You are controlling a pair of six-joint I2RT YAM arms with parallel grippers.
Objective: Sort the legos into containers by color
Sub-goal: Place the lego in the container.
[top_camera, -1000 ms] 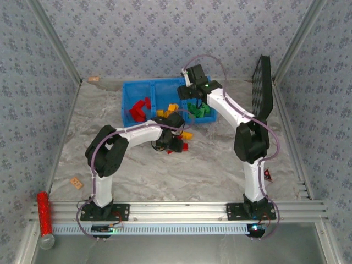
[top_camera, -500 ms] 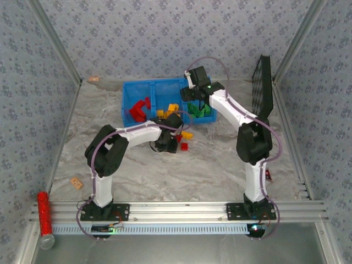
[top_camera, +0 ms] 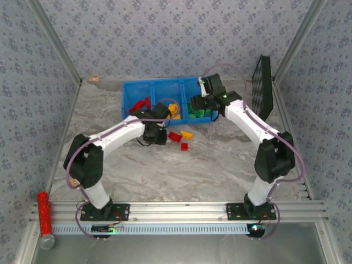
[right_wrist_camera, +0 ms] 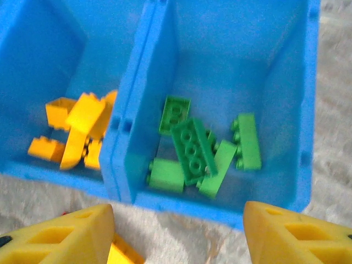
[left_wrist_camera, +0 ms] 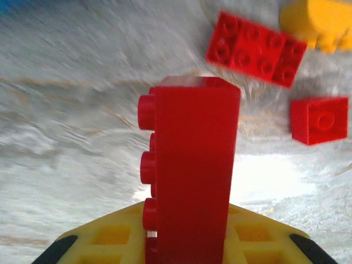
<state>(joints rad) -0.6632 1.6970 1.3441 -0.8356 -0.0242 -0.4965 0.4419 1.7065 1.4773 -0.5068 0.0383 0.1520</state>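
Left fingers (left_wrist_camera: pixel 256 234) pinch red lego (left_wrist_camera: pixel 192 165) — long axis pointing outward, studs left.

Red, yellow-orange and green legos (left_wrist_camera: pixel 192 165), bright blue containers (right_wrist_camera: pixel 220 44), grey marbled table (top_camera: pixel 192 170)

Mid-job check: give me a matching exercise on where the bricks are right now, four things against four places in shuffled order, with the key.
Things:
1. upright red brick
2. green bricks
3. yellow bricks
4. small square red brick

Places:
A. loose on the table
B. in the right-end bin
C. held in the left gripper
D. in the middle bin

Pairs: 1-C, 2-B, 3-D, 4-A
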